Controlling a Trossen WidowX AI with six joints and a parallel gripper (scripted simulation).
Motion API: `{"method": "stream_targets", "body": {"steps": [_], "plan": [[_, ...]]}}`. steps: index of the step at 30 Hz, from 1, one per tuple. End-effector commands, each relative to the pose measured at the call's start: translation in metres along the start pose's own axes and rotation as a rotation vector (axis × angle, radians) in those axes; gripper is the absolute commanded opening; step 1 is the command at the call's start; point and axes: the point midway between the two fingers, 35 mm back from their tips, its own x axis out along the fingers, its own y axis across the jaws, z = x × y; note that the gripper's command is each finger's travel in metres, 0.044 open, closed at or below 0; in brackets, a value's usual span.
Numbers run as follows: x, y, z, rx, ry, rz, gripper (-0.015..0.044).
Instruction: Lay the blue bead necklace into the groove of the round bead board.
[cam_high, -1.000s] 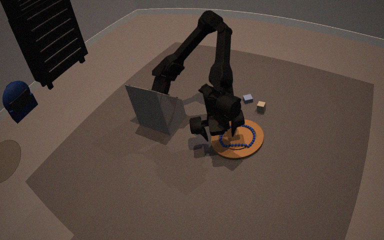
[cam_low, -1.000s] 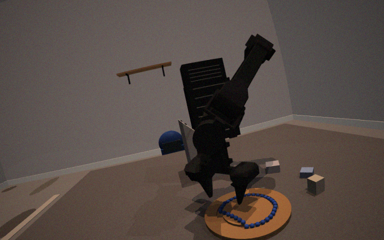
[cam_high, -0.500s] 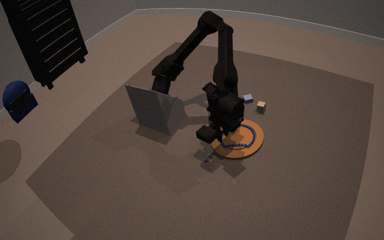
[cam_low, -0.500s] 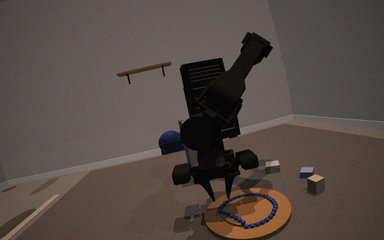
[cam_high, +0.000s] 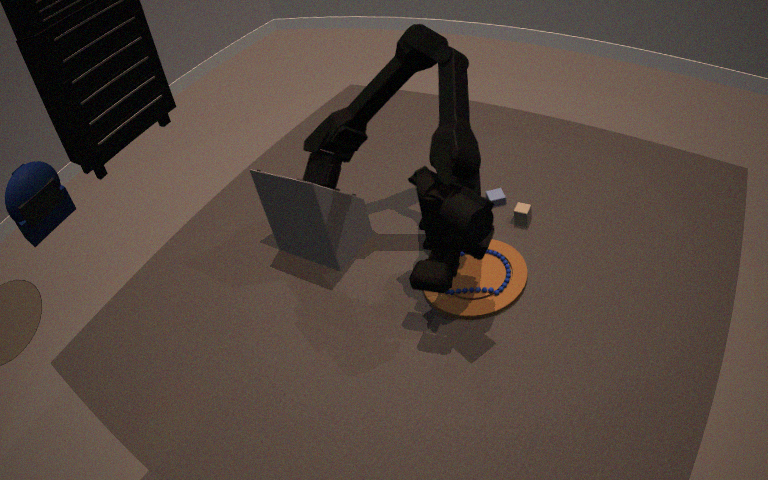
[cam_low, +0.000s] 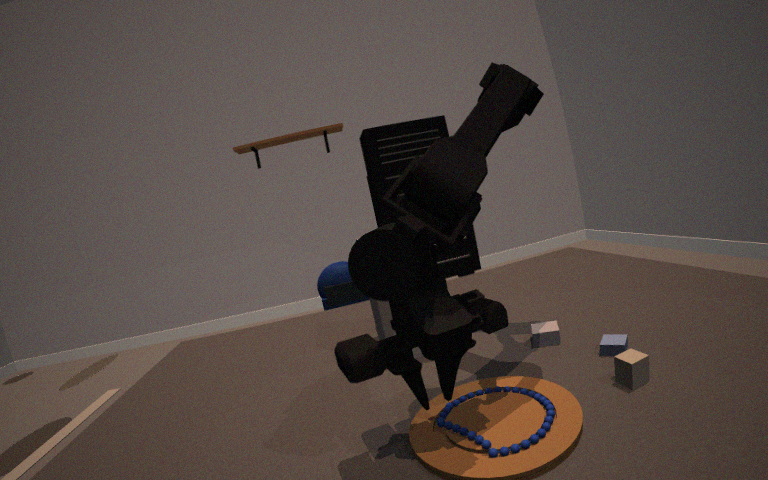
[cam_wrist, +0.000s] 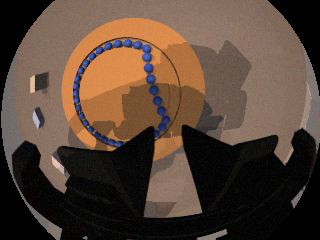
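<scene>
The round orange bead board (cam_high: 518, 285) (cam_low: 570, 418) (cam_wrist: 68, 95) lies flat. The blue bead necklace (cam_high: 508, 272) (cam_low: 551, 412) (cam_wrist: 76, 93) lies on it as a closed loop. In the wrist view its left side follows the groove; its right side cuts nearly straight across inside, from the upper bend to the lower right, leaving the groove's right arc bare. My gripper (cam_low: 438, 403) (cam_wrist: 168, 130) is partly open and empty, above the board's edge near the loop's lower-right bend. The left fingertip hides some beads in the wrist view. The top view hides the fingertips.
A tan block (cam_high: 522, 213) (cam_low: 631, 369) (cam_wrist: 39, 82), a blue-grey block (cam_high: 495, 196) (cam_low: 613, 344) (cam_wrist: 38, 118) and a pinkish block (cam_low: 544, 333) (cam_wrist: 58, 162) lie beside the board. A grey slanted panel (cam_high: 297, 217) stands by the arm's base.
</scene>
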Motion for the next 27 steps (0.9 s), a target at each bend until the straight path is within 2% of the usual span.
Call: {"method": "stream_targets", "body": {"steps": [1, 24, 27], "plan": [[0.000, 0.000, 0.000, 0.000, 0.000, 0.000, 0.0120], [0.031, 0.002, -0.002, 0.003, 0.003, 0.006, 0.0120], [0.028, 0.001, -0.001, -0.002, 0.005, 0.003, 0.0041]]}}
